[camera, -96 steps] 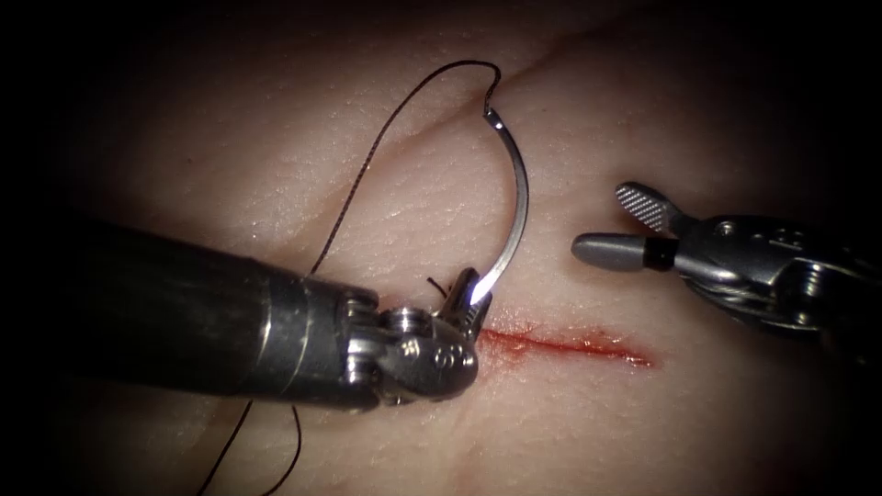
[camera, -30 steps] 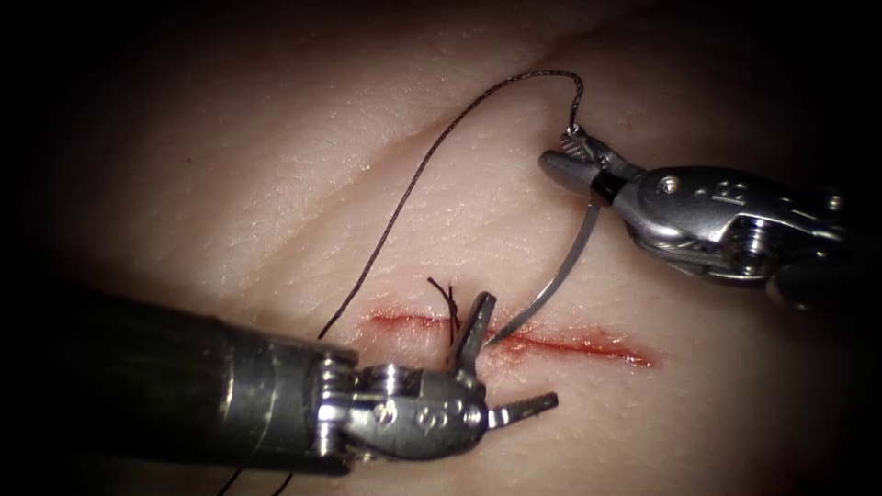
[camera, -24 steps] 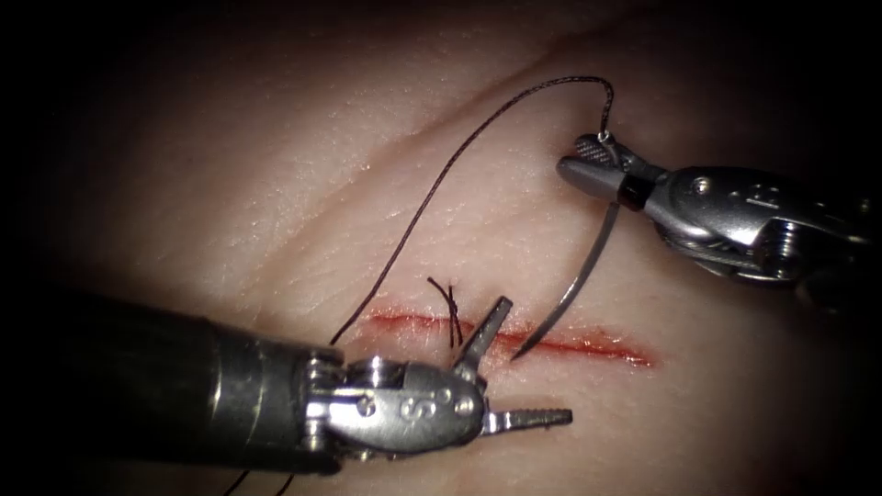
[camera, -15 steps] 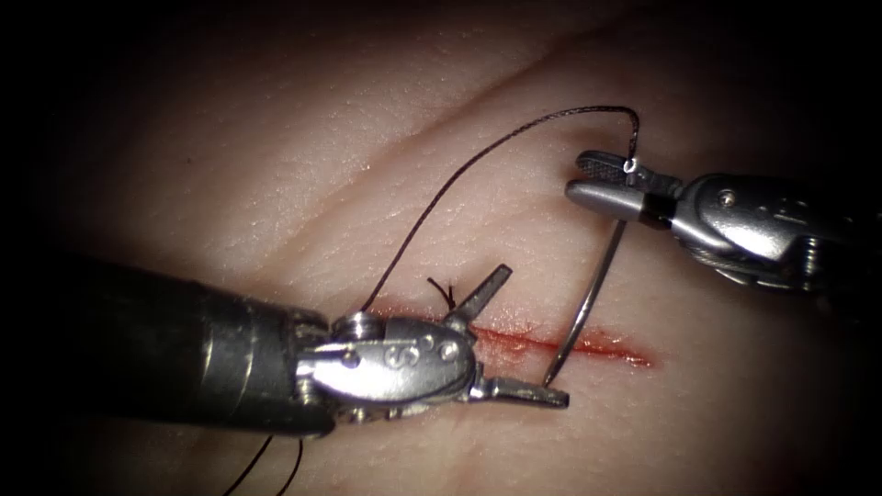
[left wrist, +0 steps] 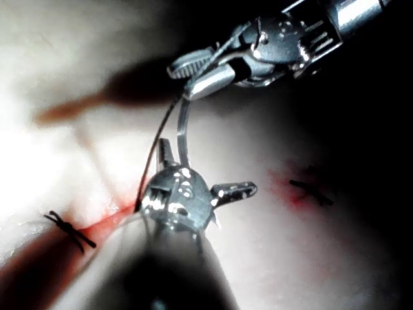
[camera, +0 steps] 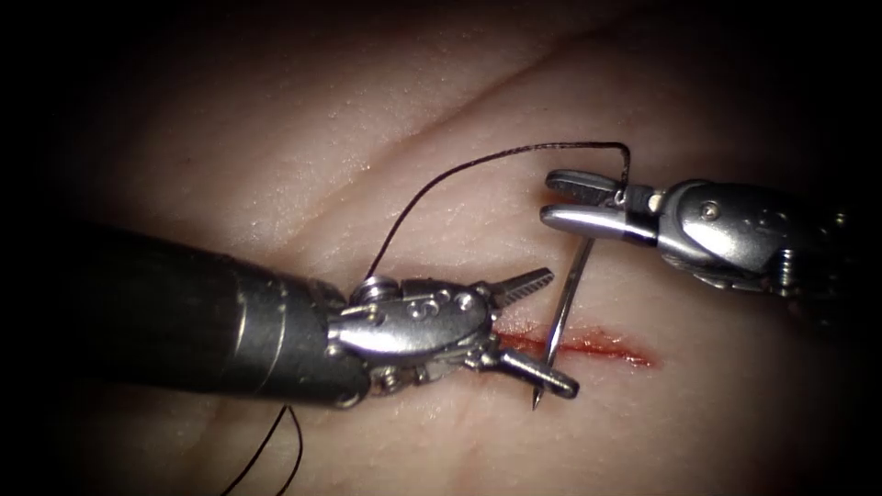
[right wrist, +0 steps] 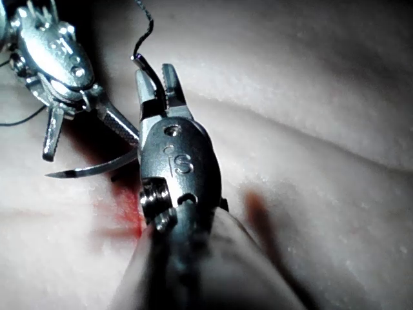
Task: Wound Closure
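Right steel needle driver (camera: 588,204) clamped on curved silver needle's (camera: 560,317) swaged end, tip free over red cut (camera: 597,347), left steel driver (camera: 537,326) jaws apart, empty, black thread (camera: 441,179) trailing

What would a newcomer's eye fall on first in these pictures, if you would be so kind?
Probably the curved needle, held near its thread end by the right tool and hanging across the red cut, its tip free of the tissue. Next, the left tool, jaws open and empty beside the needle, and the dark thread arching above.
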